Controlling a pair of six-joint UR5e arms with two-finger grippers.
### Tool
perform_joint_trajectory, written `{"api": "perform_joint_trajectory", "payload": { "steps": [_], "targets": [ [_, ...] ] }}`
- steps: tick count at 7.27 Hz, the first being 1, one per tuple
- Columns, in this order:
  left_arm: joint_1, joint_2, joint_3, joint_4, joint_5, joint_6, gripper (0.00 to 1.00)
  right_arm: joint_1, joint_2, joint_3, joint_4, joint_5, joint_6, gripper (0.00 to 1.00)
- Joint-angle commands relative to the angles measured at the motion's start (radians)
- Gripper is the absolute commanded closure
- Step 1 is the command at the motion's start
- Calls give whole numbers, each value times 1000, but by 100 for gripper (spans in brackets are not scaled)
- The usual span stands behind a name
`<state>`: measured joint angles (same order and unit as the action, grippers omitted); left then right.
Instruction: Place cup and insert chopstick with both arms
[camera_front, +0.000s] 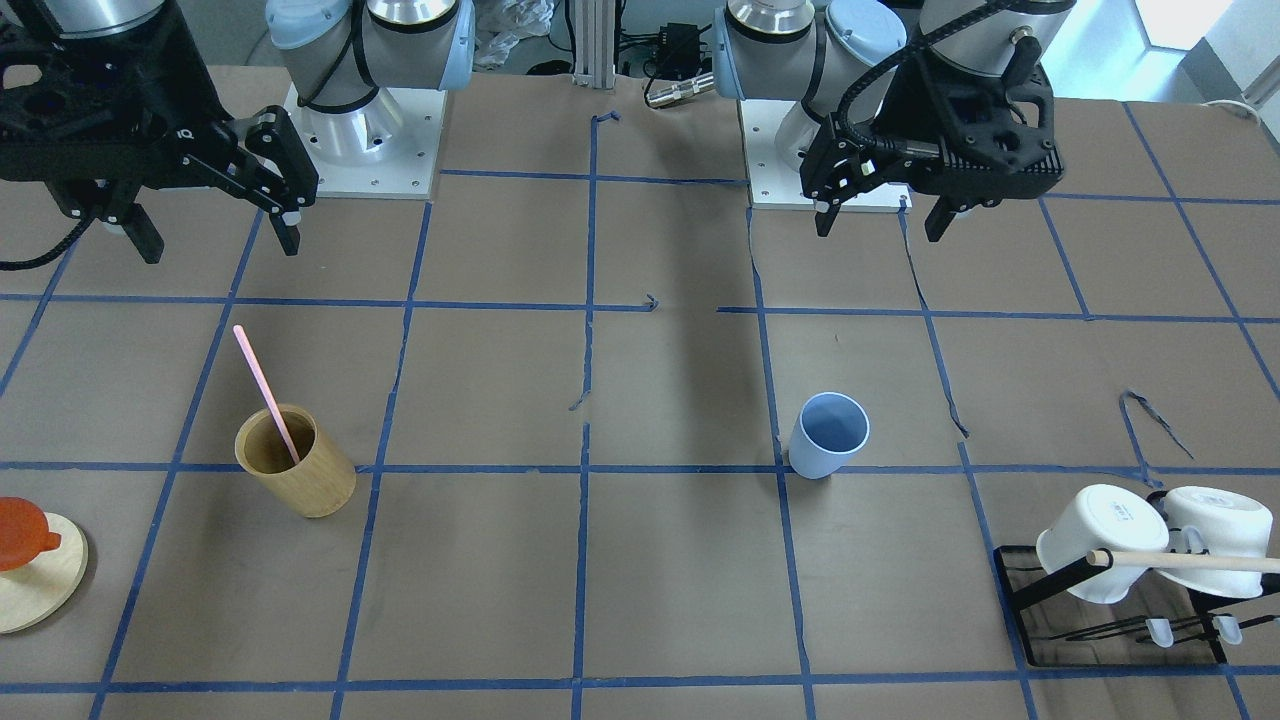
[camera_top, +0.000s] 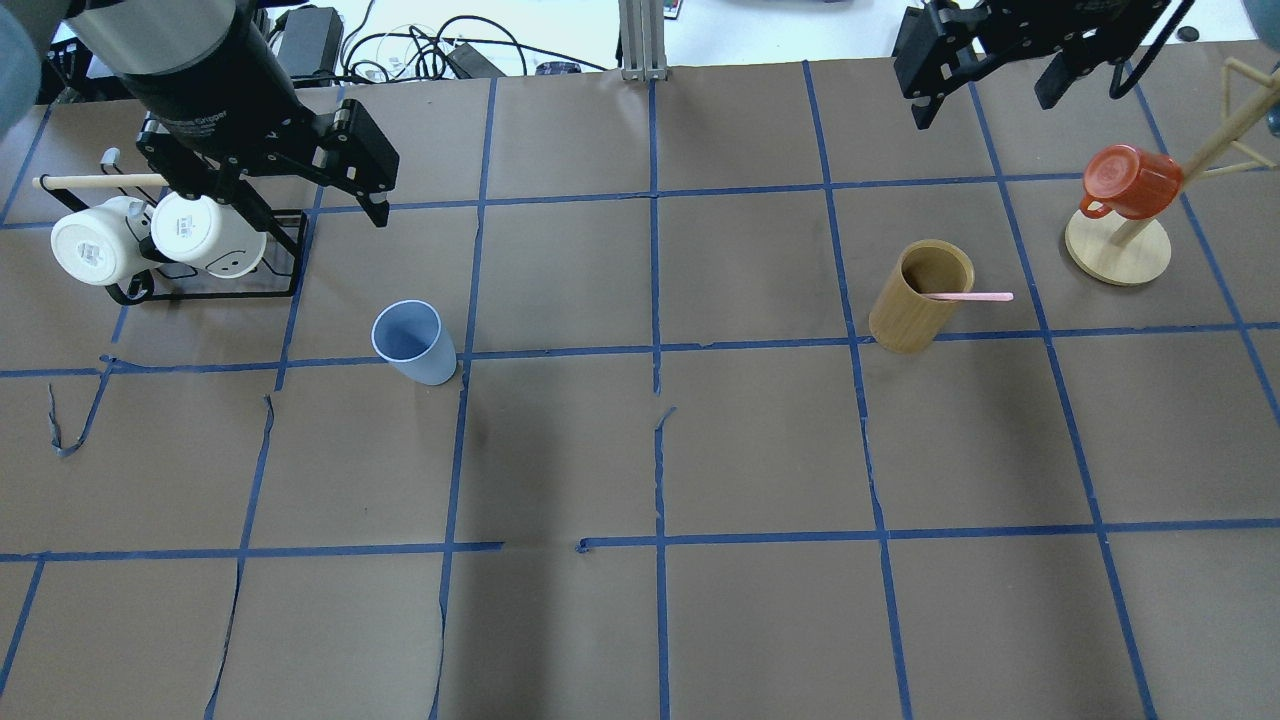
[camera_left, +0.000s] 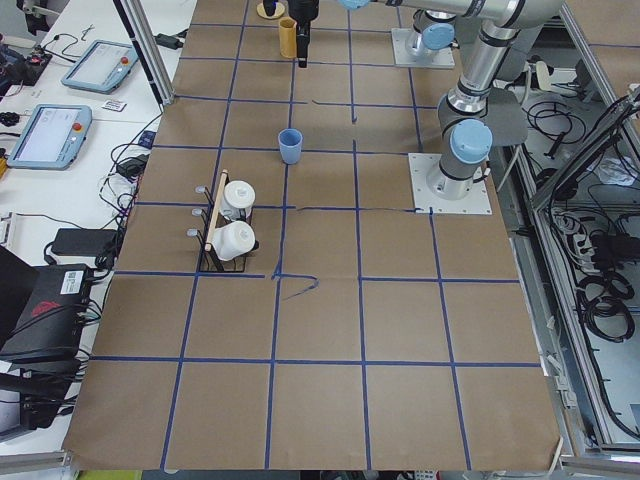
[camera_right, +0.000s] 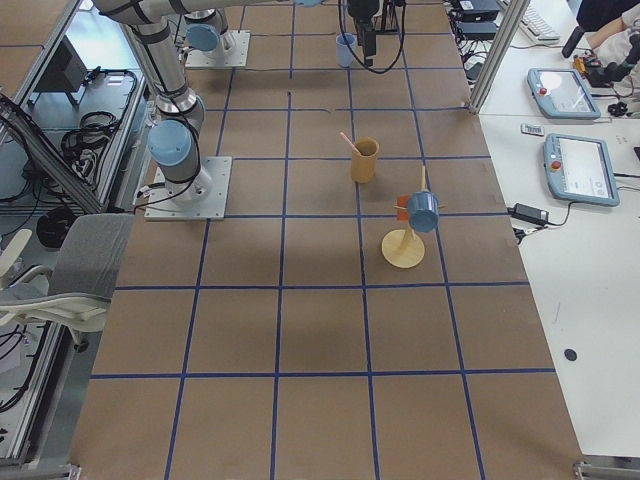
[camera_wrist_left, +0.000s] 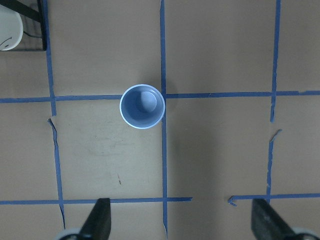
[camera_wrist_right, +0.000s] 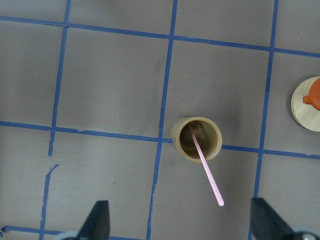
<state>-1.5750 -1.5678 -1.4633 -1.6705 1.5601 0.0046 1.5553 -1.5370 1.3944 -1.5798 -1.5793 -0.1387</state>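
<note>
Left gripper (camera_wrist_left: 182, 220) fingertips nearest lens, spread wide, holding nothing. One pale blue cup (camera_wrist_left: 142, 106) upright on table below, beside tape crossing. Right gripper (camera_wrist_right: 182, 220) equally wide, empty, above one pink chopstick (camera_wrist_right: 206, 170) leaning in one bamboo cup (camera_wrist_right: 216, 142). Two white mugs (camera_top: 150, 235) on rack. Judged: opening step, nothing grasped. Next: left gripper descends, closes on cup wall.

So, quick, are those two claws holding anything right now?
Left gripper: open, holding nothing.
Right gripper: open, holding nothing.
</note>
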Motion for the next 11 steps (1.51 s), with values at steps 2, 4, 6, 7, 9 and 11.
{"api": "perform_joint_trajectory", "payload": {
  "steps": [2, 4, 6, 7, 9, 11],
  "targets": [
    [0, 0, 0, 0, 0, 0, 0, -1, 0, 0, 3, -1, 2, 0],
    [0, 0, 0, 0, 0, 0, 0, 0, 0, 2, 8, 1, 5, 0],
    [0, 0, 0, 0, 0, 0, 0, -1, 0, 2, 6, -1, 5, 0],
    [1, 0, -2, 2, 0, 0, 0, -1, 1, 2, 3, -1, 1, 0],
    [12, -8, -9, 8, 5, 2, 0, -4, 3, 29, -12, 17, 5, 0],
    [15, -55, -26, 32, 5, 11, 0, -3, 3, 44, -40, 32, 11, 0]
  ]
}}
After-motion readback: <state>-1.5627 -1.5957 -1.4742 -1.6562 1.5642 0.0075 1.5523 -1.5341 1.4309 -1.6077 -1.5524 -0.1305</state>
